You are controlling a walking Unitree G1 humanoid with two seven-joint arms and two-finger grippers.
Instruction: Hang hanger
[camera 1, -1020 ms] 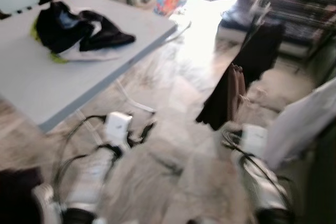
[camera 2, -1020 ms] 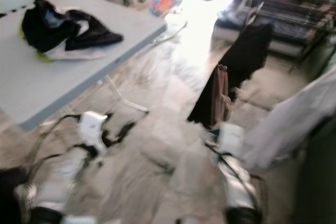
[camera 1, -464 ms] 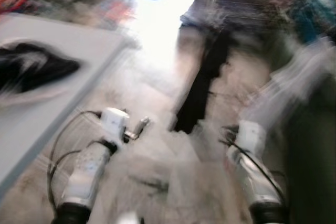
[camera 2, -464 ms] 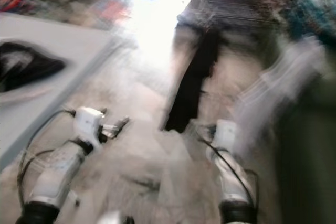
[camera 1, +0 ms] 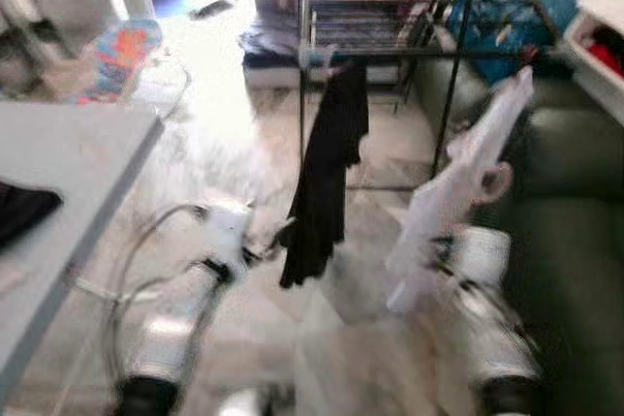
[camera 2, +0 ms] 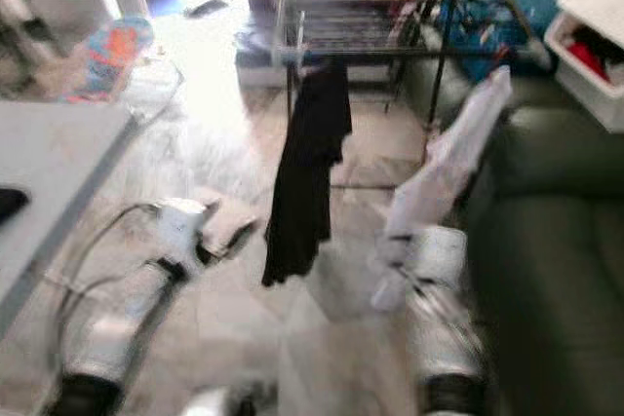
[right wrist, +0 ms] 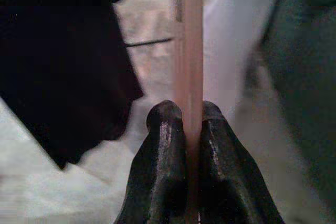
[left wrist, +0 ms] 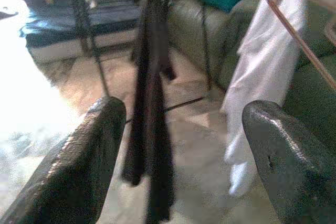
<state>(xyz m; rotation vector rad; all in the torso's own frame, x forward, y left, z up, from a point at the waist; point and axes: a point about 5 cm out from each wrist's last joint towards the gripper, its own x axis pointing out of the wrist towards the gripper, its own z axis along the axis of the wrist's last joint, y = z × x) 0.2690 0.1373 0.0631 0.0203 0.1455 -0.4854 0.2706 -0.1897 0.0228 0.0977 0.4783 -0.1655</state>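
Swinging round since the blurred view half a second ago, the head camera is now facing the metal drying rack (camera 1: 390,46), and the grey worktop (camera 1: 68,182) is sliding off to the left; that is the camera turning, not the things moving.

The right claw (right wrist: 185,129) is gripping the pale pink plastic hanger (right wrist: 188,51), its two black fingers pressed shut on the thin bar. A white garment (camera 1: 458,182) is hanging from the rack, apart from this hanger, and is rising up and to the far right from the right wrist. The left claw (left wrist: 184,145) is hanging spread wide and holding nothing, low at the left.

What the coming move turns on, as I judge it: the rack's horizontal front rail (camera 1: 409,51) is lying farther off and higher than the right claw, running left to right, while the hanger's long axis is tilting from near-left up to far-right. The hook end is blurred, so I cannot tell how it is facing. The right arm is the nearer one to the rail.

By count: one hanger in the claw, one white garment, one black garment (camera 1: 322,182) already hanging from the rail left of the white one, one rack, one dark green sofa (camera 1: 565,241) at the right.
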